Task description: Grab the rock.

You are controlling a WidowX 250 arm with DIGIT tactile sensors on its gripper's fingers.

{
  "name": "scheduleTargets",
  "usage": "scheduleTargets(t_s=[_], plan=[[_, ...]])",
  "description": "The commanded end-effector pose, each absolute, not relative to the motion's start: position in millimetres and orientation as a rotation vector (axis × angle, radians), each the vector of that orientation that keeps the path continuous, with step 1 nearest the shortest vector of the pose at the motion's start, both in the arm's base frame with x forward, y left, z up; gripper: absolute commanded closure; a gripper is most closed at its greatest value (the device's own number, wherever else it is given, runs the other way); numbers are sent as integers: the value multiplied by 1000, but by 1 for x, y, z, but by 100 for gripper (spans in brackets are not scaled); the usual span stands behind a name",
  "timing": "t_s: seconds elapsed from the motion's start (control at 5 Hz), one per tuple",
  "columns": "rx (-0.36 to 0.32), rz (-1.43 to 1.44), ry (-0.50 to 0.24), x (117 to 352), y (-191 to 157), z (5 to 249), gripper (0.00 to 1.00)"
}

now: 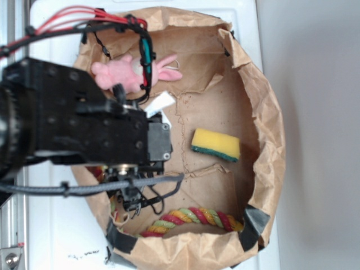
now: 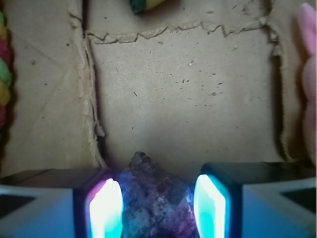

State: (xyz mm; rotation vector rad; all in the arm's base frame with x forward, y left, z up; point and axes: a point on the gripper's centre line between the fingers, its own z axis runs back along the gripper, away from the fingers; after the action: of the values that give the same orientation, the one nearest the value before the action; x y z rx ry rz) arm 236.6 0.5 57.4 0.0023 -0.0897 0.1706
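Right up close in the wrist view, the rock sits between the two glowing fingers of the gripper — a lumpy, angular, dark stone with a rough, pitted face, tinted purple by the light off the pads. The jaws stand partly open, one pad on each side of the stone; the left pad looks to be against it, the right one just beside it, and I can't say for sure whether it's truly clamped. Beyond the stone lies the creased brown paper floor, speckled with grit and crossed by torn, ragged seams. From the exterior view the black arm reaches down into the crumpled paper bag, hiding the stone under its bulk. Further in, the yellow sponge with its green scouring underside lies flat on the paper. The braided rope, red, yellow and green, curves along the near wall, and a soft pink plush toy rests at the far side
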Motion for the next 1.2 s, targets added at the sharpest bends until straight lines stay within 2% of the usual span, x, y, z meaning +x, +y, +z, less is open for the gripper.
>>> scheduleTargets(t_s=[0.0,0.2,0.4,0.8,1.0], plan=[[-52,218,-261,236,6,137,100],[-20,217,-300,231,-1,162,100],[-44,228,-318,231,-6,179,100],[-56,293,-351,258,16,193,100],[-44,300,-347,260,19,191,100]])
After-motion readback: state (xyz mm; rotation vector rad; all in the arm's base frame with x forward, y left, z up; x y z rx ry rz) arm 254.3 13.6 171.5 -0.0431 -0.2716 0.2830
